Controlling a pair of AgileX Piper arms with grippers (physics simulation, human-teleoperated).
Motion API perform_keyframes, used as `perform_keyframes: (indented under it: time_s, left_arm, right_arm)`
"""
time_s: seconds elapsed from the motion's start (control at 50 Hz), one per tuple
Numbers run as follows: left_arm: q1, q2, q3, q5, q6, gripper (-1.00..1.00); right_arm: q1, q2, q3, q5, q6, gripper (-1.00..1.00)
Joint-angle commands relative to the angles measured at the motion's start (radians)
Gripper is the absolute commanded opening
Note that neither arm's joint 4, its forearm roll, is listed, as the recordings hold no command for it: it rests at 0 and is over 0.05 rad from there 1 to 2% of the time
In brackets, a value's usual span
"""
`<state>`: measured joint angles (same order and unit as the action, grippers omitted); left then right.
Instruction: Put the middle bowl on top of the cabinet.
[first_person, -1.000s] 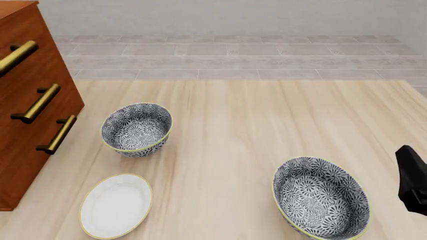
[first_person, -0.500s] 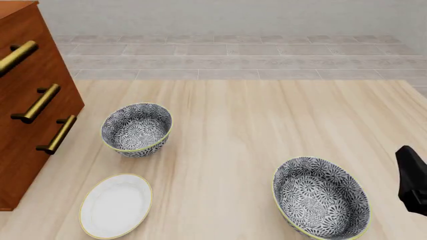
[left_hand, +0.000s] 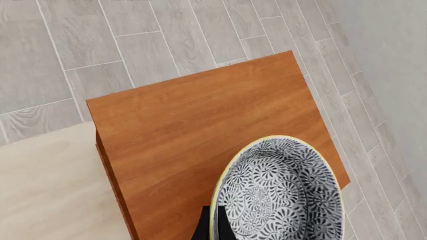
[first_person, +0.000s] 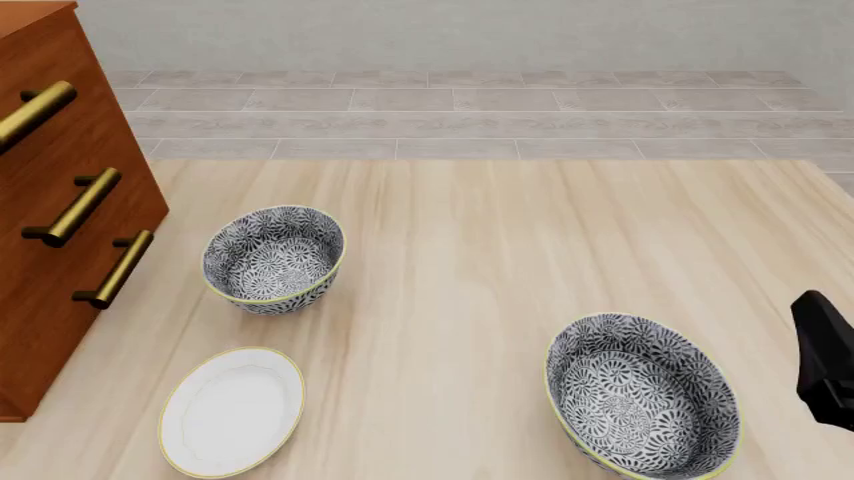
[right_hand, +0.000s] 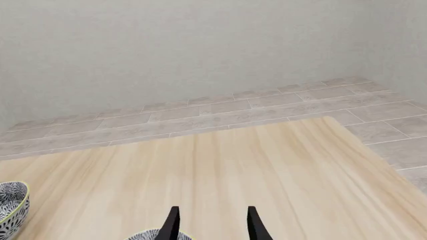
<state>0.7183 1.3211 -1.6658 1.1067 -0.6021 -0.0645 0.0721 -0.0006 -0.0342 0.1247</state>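
Left tool (left_hand: 215, 227) clamped on the near rim of the middle bowl (left_hand: 277, 192), dark fingers (left_hand: 205, 225) pinching the yellowish edge, bowl carried above the top of the cabinet (left_hand: 193, 115). Seen only in the left wrist view; whether the bowl's base already touches the wood cannot be told from that angle, though it seems to hang over the panel toward one of its edges rather than its centre.

Step in hand, by judgement: the placing stage, transport done and release not yet made. Next move calls for lowering until the base sits flat on the cabinet top, keeping the whole foot inside the panel's edge, then opening the fingers and lifting clear without dragging the rim.

Right tool (right_hand: 212, 225) parked low over the bench (right_hand: 220, 160), fingers apart and holding nothing, a bowl rim just showing beneath them.

Front view gives what the wrist cameras miss: two other patterned bowls, one (first_person: 272, 258) near the cabinet's drawer fronts with brass handles (first_person: 112, 269), another (first_person: 642, 395) at the near right, plus a white plate (first_person: 232, 410). Absent from that view: the left arm, the carried bowl and most of the cabinet top.
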Motion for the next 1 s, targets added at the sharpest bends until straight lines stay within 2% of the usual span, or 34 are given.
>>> perform_keyframes:
  time_s: [0.02,0.6,0.78,0.8,0.84,0.88,0.9,1.0]
  left_arm:
    - [0.01,0.007,-0.011,0.004,0.011,-1.0]
    - [0.019,0.002,0.003,-0.018,0.003,-1.0]
    - [-0.011,-0.006,-0.002,-0.031,-0.005,-1.0]
    - [0.054,-0.01,0.007,-0.026,-0.007,-1.0]
    - [-0.015,-0.011,0.002,-0.04,-0.016,-1.0]
    - [0.011,-0.012,0.008,-0.036,-0.016,-1.0]
    - [-0.017,-0.019,0.012,-0.05,-0.028,1.0]
    - [-0.035,-0.024,0.023,-0.056,-0.039,1.0]
  right_arm:
    - [0.0,0.0,0.0,0.0,0.001,1.0]
    - [-0.001,-0.002,0.0,0.001,0.003,1.0]
    - [-0.001,-0.011,0.0,0.01,0.004,1.0]
    - [0.0,-0.011,0.0,0.011,0.004,1.0]
    - [0.0,-0.008,0.0,0.008,0.004,1.0]
    - [0.0,-0.01,0.0,0.009,0.004,1.0]
    - [-0.001,-0.011,0.0,0.011,0.005,1.0]
    - [-0.001,-0.01,0.0,0.01,0.004,1.0]
